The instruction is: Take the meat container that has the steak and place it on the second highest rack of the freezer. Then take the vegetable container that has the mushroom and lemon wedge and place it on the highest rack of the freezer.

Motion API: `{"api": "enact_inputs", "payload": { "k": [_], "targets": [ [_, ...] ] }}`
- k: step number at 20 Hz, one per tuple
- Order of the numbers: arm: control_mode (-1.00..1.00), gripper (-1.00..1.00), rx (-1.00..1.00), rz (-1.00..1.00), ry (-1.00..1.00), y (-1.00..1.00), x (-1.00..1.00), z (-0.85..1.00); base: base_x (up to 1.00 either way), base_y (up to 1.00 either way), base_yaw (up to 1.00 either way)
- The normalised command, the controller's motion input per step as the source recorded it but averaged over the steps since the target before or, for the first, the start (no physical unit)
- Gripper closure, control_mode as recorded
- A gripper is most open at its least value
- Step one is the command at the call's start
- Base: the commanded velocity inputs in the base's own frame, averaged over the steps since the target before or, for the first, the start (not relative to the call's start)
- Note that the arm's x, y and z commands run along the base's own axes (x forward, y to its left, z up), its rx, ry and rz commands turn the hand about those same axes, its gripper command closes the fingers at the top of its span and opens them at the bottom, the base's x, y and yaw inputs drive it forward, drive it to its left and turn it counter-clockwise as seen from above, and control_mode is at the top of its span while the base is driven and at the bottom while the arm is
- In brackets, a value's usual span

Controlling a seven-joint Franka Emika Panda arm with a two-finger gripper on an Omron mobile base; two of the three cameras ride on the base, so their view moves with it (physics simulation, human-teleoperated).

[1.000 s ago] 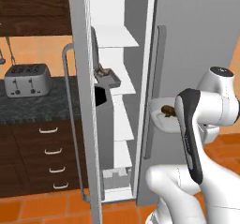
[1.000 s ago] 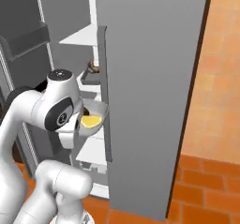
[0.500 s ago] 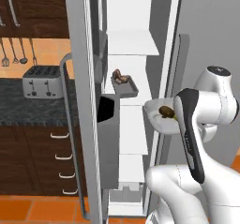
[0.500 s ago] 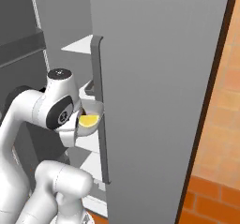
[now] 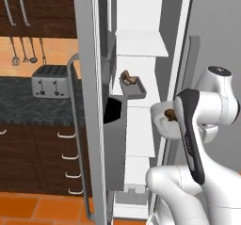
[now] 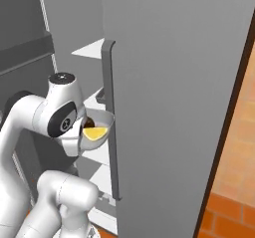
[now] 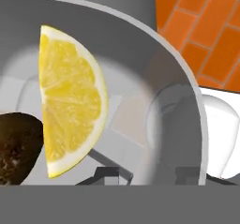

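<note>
Resting in the vegetable container [image 7: 178,101]: lemon wedge [image 7: 70,101], mushroom [image 7: 16,148] touching it. Container sits directly against the fingers, beside the freezer [image 5: 141,78], below the highest rack [image 5: 141,44]. Steak [image 5: 129,77] tray occupies the second highest rack [image 5: 129,97]. Finger spread: cannot tell, tips hidden.

Orange brick floor [image 5: 33,209]. Dark wood cabinets [image 5: 28,153], pale handles. Black speckled tabletop [image 5: 19,104] carrying silver toaster [image 5: 49,80]. Utensils [image 5: 22,50] hanging on orange wall [image 5: 47,50].
</note>
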Motion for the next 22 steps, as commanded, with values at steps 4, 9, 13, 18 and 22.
{"api": "enact_inputs", "payload": {
  "k": [4,9,13,18,22],
  "targets": [
    [1.0,1.0,0.0,0.0,0.0,0.0,0.0,0.0,-0.27,0.22,0.06],
    [1.0,1.0,0.0,0.0,0.0,0.0,0.0,0.0,-0.24,0.16,0.25],
    [1.0,1.0,0.0,0.0,0.0,0.0,0.0,0.0,-0.17,0.15,0.3],
    [1.0,1.0,0.0,0.0,0.0,0.0,0.0,0.0,-0.03,0.06,0.22],
    [1.0,1.0,0.0,0.0,0.0,0.0,0.0,0.0,0.38,-0.07,-0.01]
  ]
}}
